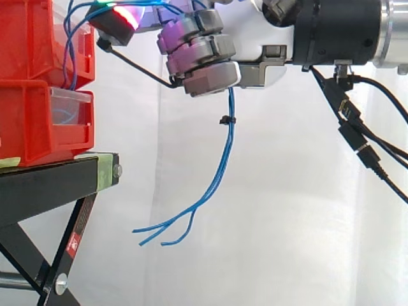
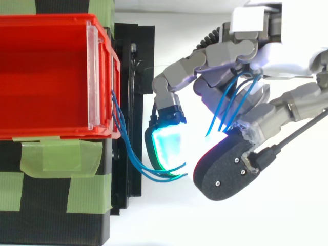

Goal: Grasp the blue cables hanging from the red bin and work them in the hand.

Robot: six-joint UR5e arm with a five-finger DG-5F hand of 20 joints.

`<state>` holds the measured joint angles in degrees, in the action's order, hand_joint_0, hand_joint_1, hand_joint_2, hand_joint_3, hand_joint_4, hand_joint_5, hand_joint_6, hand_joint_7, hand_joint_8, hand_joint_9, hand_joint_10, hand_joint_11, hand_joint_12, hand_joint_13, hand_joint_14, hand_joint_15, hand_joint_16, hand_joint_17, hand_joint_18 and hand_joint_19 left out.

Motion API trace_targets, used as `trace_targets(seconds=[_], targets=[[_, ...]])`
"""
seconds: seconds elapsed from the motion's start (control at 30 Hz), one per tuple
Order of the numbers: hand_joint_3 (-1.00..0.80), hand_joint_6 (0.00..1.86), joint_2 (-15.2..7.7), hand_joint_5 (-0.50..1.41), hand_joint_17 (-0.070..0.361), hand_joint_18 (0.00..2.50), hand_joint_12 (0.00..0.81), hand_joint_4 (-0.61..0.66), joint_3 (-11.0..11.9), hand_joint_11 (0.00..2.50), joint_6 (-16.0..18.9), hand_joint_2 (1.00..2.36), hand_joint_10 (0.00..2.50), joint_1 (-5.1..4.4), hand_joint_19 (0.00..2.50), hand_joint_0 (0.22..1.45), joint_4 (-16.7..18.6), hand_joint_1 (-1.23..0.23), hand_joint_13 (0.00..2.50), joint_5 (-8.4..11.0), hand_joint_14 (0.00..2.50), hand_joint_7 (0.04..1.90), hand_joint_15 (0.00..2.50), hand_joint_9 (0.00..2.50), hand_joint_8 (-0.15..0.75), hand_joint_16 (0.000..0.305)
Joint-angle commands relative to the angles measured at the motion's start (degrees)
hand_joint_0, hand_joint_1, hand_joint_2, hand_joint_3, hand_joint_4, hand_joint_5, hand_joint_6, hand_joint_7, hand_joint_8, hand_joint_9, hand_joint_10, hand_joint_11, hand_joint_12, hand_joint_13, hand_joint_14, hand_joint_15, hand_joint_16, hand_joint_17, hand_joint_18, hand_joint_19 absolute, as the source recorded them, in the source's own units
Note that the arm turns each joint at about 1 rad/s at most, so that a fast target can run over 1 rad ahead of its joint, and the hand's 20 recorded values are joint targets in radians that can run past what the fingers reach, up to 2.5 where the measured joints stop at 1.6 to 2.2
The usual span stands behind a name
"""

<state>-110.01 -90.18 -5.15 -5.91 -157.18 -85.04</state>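
Hand (image 1: 201,54) just beside the upper red bin (image 1: 38,38), its fingers curled round the blue cables (image 1: 227,146). The cables span from the bin's front to the hand, then hang near-vertical beneath it, their loose ends splaying toward the black stand (image 1: 57,178).

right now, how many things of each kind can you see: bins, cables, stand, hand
red bins: 2, stacked
blue cables: 3, counted by their loose ends
black stand: 1
hand: 1
total: 7
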Motion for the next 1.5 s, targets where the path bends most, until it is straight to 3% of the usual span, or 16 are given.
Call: trace_targets(seconds=[0.0, 0.23, 0.43, 0.6, 1.47], targets=[[-0.36, 0.73, -0.03, 0.36, 0.105, 1.42, 0.431, 0.14, 0.01, 2.02, -0.83, 1.02, 2.50, -0.07, 1.27, 0.88, -0.32, -0.65, 0.88, 0.40, 2.50, 1.31, 1.55, 0.70, 0.360, 0.046], [-0.36, 0.73, -0.03, 0.36, 0.104, 1.41, 0.432, 0.13, 0.01, 2.00, -1.01, 1.02, 2.50, -0.15, 1.28, 0.88, -2.78, -0.65, 0.88, 3.39, 2.50, 1.31, 1.54, 0.69, 0.359, 0.046], [-0.36, 0.74, -0.03, 0.36, 0.105, 1.41, 0.434, 0.14, 0.01, 2.01, -1.62, 1.02, 2.50, -0.15, 1.27, 0.88, -4.10, -0.65, 0.87, 3.13, 2.50, 1.31, 1.53, 0.69, 0.365, 0.047], [-0.35, 0.74, -0.03, 0.35, 0.102, 1.41, 0.435, 0.13, 0.01, 2.00, -4.26, 1.02, 2.50, -0.24, 1.27, 0.88, -5.68, -0.65, 0.87, 3.39, 2.50, 1.30, 1.55, 0.69, 0.363, 0.045], [-0.35, 0.75, -0.03, 0.35, 0.104, 1.40, 0.434, 0.14, 0.01, 2.00, -4.43, 1.02, 2.50, -0.33, 1.27, 0.88, -5.94, -0.66, 0.87, 3.22, 2.50, 1.30, 1.54, 0.68, 0.357, 0.046]])
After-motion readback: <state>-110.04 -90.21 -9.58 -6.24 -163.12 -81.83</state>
